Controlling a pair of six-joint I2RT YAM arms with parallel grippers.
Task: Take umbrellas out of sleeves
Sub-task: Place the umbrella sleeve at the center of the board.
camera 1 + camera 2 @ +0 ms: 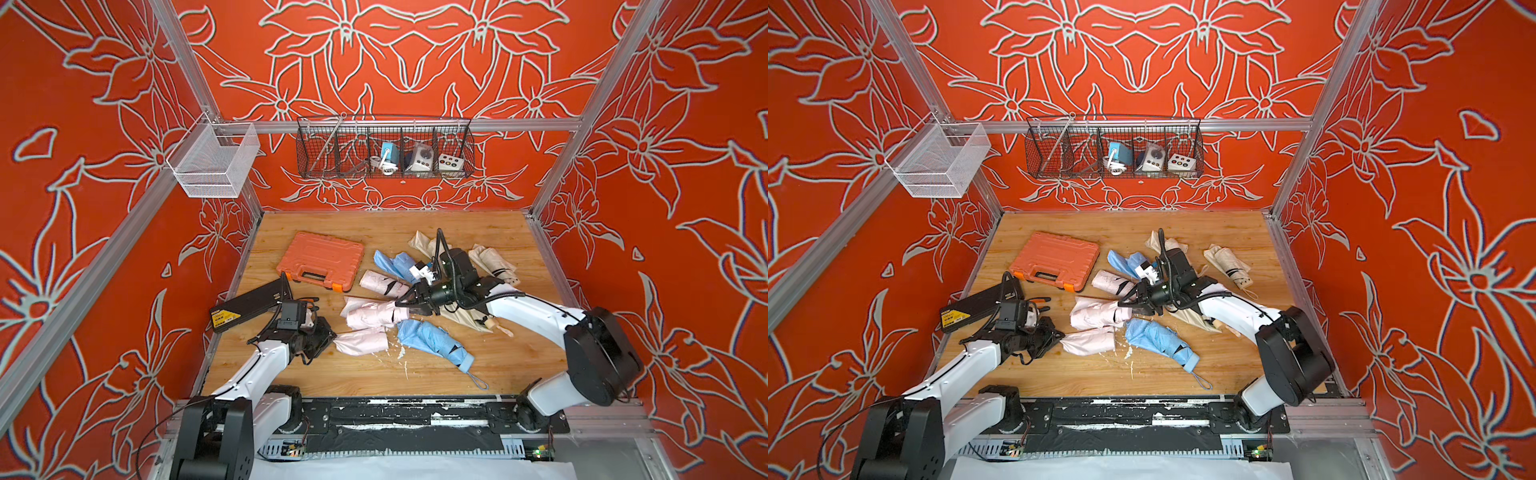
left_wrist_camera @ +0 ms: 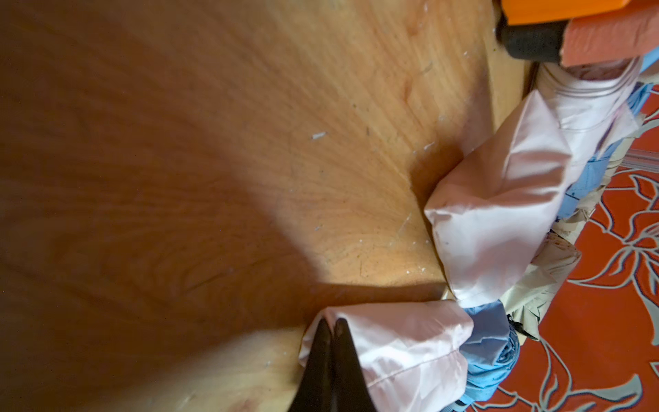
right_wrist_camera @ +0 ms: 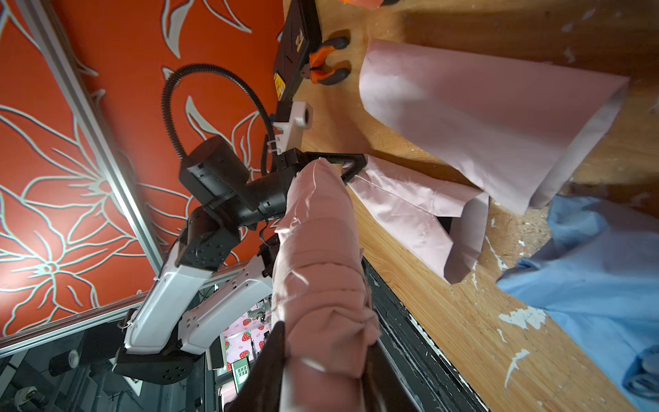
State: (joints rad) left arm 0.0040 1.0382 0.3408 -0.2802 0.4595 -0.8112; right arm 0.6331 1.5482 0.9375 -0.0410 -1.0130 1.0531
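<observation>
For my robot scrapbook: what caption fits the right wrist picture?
Right tool grips a pink umbrella beside the pink sleeve pinched by the left tool.

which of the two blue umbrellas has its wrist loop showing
the front blue umbrella, nearest the robot's base: its loop trails from the handle. the back blue umbrella, by the orange case, shows none.

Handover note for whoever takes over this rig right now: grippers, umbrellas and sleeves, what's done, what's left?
Left gripper: shut on the closed end of a pink sleeve.
Right gripper: shut on a pink umbrella, clear of that sleeve's open mouth.
Done: this umbrella is out; a second pink sleeve lies flat; a blue umbrella lies bare.
Left: set both down, then check the others, such as the cream umbrella; remaining sleeves are hard to tell.
</observation>
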